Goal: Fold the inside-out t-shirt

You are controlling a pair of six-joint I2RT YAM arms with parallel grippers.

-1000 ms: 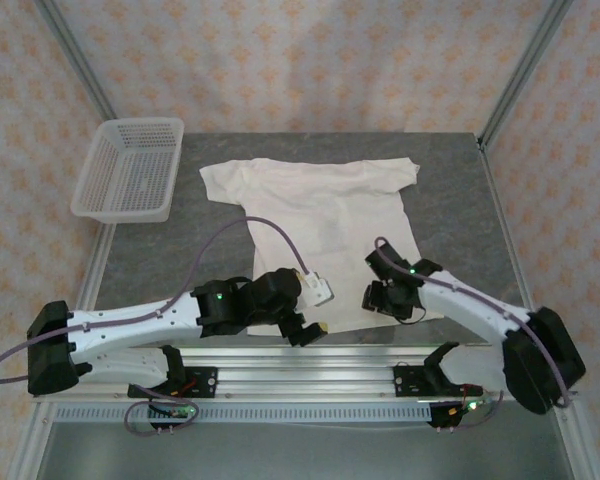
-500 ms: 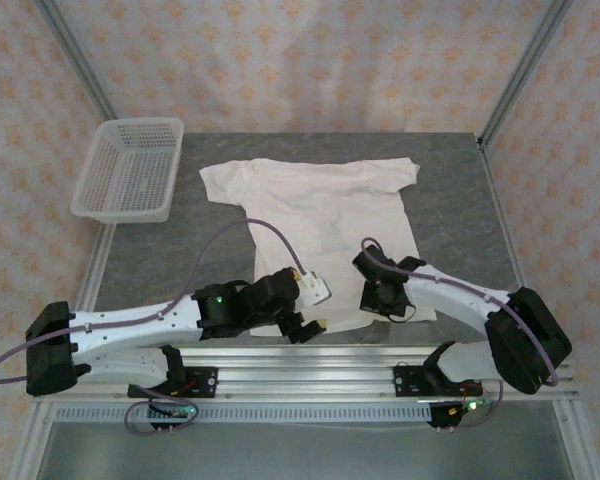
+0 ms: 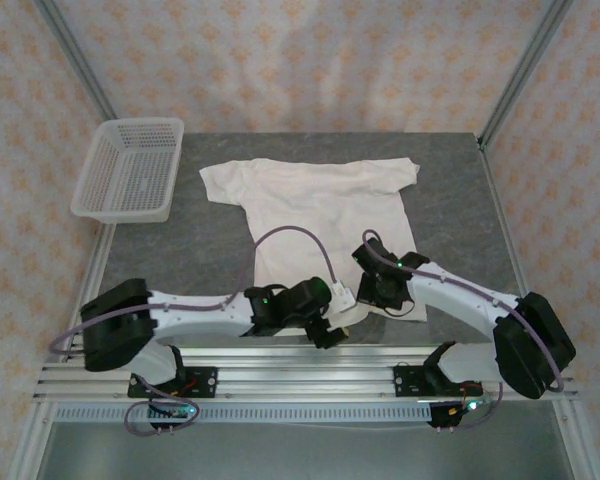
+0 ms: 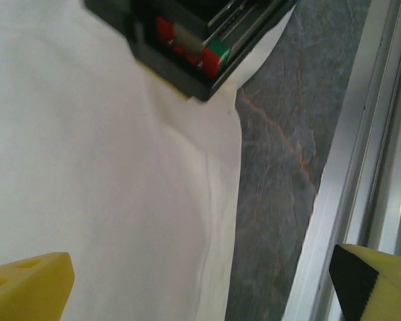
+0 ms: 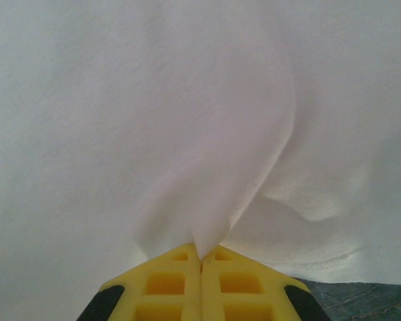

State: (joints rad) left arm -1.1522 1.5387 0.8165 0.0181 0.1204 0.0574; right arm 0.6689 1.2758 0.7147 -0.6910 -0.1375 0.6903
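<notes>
A: Started with the biggest. Found what beneath the jaws?

B: Found the grey table, and on it the inside-out t-shirt, spread flat. Sleeves lay at the far end, well beyond both sets of jaws; hem lay at the near end, right under them.

A: Anything off to the side?

B: Spotted a white mesh basket, far out on the left gripper's side, well apart from the cloth and from either set of jaws.

A: Checked the left gripper?

B: Checked the left gripper: jaws spread wide, gripping nothing. Hung low over the shirt's hem. Saw one yellow fingertip above cloth and the other above the metal rail at the table's near edge. Saw the stitched hem running between the two tips, with a strip of bare table beside it.

A: And the right gripper?

B: Found the right gripper clamped tight on a pinch of the shirt. Saw a peak of fabric drawn into the line where the yellow pads met, creases fanning away from the jaws. Noticed the hem just to one side of them, and a sliver of table past it.
</notes>
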